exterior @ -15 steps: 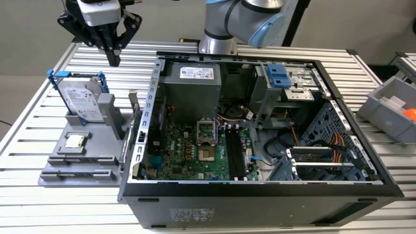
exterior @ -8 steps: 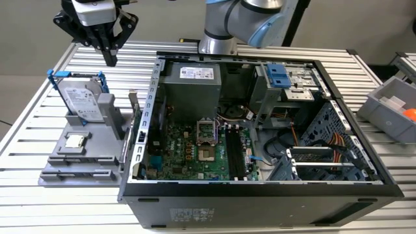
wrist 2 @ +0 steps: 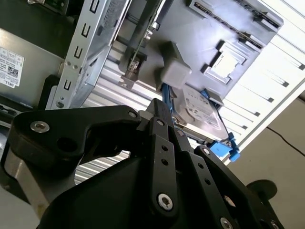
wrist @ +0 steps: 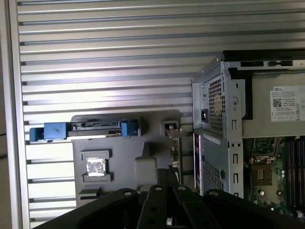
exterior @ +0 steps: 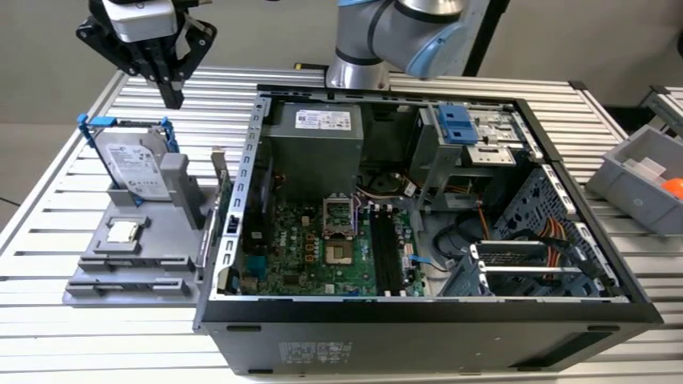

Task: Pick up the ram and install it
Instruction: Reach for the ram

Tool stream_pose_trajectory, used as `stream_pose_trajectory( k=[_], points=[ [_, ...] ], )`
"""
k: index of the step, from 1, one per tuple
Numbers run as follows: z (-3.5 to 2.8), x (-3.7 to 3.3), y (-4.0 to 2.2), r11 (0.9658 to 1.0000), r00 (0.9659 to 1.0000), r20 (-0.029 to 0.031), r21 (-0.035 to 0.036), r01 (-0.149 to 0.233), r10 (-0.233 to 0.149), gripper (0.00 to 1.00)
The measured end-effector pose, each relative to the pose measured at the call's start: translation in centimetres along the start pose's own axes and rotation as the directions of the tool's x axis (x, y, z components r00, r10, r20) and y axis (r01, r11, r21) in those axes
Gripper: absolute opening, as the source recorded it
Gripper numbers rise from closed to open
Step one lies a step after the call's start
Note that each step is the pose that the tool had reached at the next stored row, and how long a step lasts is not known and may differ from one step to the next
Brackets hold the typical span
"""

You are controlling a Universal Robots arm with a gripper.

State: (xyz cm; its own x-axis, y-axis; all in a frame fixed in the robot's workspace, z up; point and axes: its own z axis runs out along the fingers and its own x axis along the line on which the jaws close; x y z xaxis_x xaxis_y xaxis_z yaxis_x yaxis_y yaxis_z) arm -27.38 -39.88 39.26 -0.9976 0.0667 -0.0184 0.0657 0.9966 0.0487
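While the ram (exterior: 220,192) stands on edge in the grey holder (exterior: 128,276), at the left of the exterior view and in the long low slots at the holder's front, neither part of the job looks done: the stick is not lifted and not seated, so both the pick and the fitting are left. Nearest, at the bottom of the frame, the case lies open on the slatted bench (exterior: 96,344). On its green motherboard (exterior: 309,248) the long black slots (exterior: 386,252) show no stick in them, as far as I can tell, and loose cables (exterior: 539,240) run through its right half. Farther back on the left, the holder carries a small square chip (exterior: 123,232) lying flat in a pocket, an expansion card with a metal bracket upright at the edge next to the case, and behind these a silver hard drive (exterior: 137,164) standing in a blue frame. At the right edge of the frame a grey bin (exterior: 629,180) holds something orange (exterior: 673,188), too cut off to name. Farthest, in the upper left of the frame, the pincer (exterior: 172,100) hangs in the air above the holder, clenched on nothing and well apart from the ram
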Motion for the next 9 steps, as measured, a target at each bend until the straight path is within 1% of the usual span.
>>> stream_pose_trajectory(
  k=[9],
  points=[
    [-0.02, 0.86, -0.06, 1.0000, 1.0000, 0.0000, 0.0000, 0.000, 0.000, 0.00]
  ],
)
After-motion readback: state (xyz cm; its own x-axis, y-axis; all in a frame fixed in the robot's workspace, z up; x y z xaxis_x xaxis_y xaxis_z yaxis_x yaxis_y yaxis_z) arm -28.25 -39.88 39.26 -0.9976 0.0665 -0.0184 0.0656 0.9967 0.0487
